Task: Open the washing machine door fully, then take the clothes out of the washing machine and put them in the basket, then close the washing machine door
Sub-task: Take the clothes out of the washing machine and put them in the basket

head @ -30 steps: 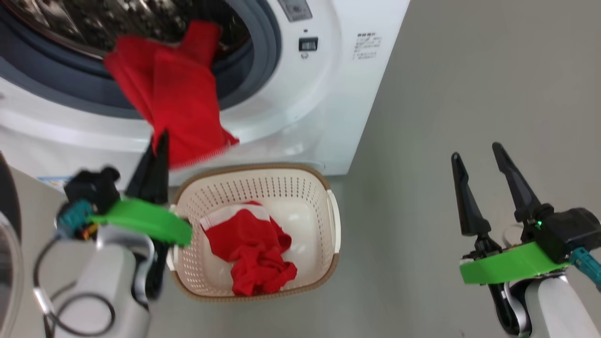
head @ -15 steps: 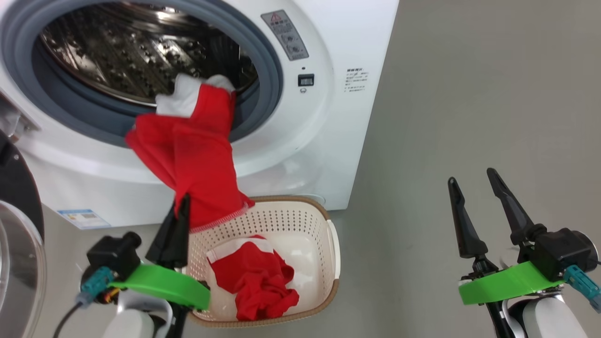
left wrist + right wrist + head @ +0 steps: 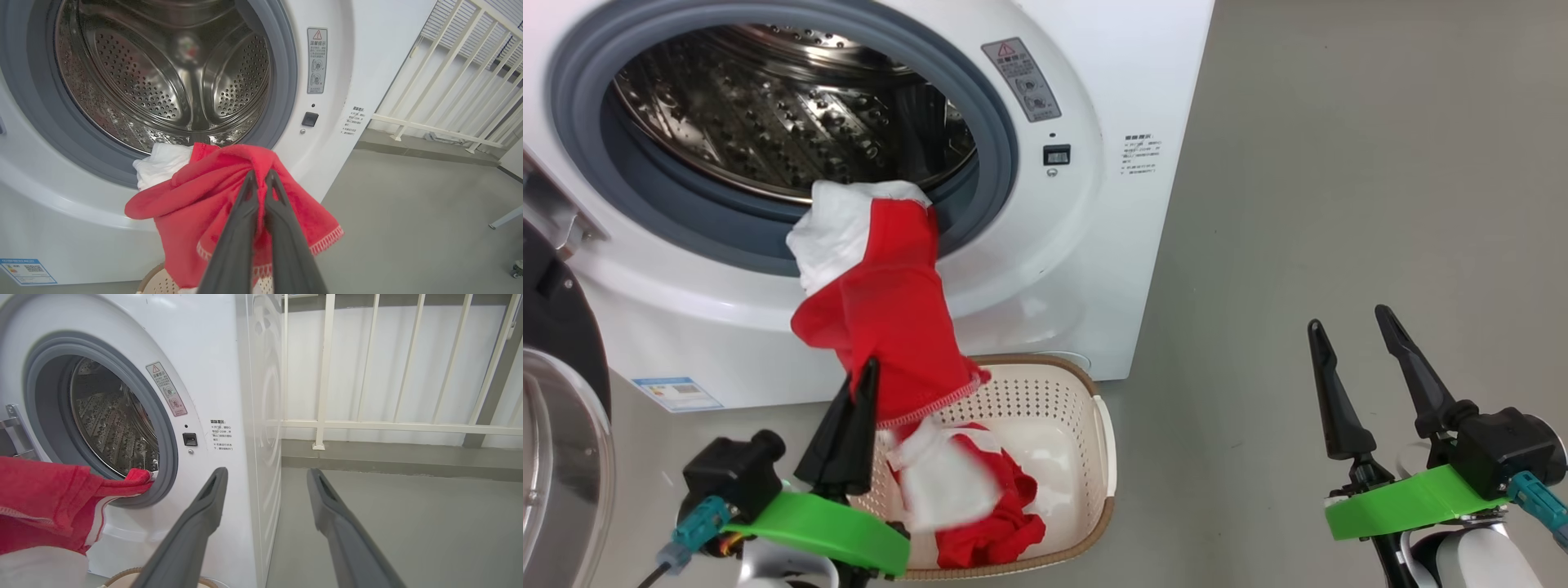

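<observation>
Altogether two red garments: the hanging garment [image 3: 890, 327], pinched between the closed fingers of the left gripper [image 3: 872, 366], drapes from the washing machine's [image 3: 1094, 245] gasket [image 3: 1001, 147] over the single basket [image 3: 1107, 457], hiding part of its rim. The second garment [image 3: 996, 531] lies inside. One door [image 3: 560, 327] stands swung open at left. The right gripper [image 3: 1347, 320] hovers spread and empty above the floor [image 3: 1339, 163], well apart.

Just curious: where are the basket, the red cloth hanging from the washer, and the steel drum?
Basket [image 3: 1037, 396]: head view, perforated back wall.
Red cloth [image 3: 196, 200]: left wrist view, folded middle.
Steel drum [image 3: 135, 81]: left wrist view, perforated wall.
</observation>
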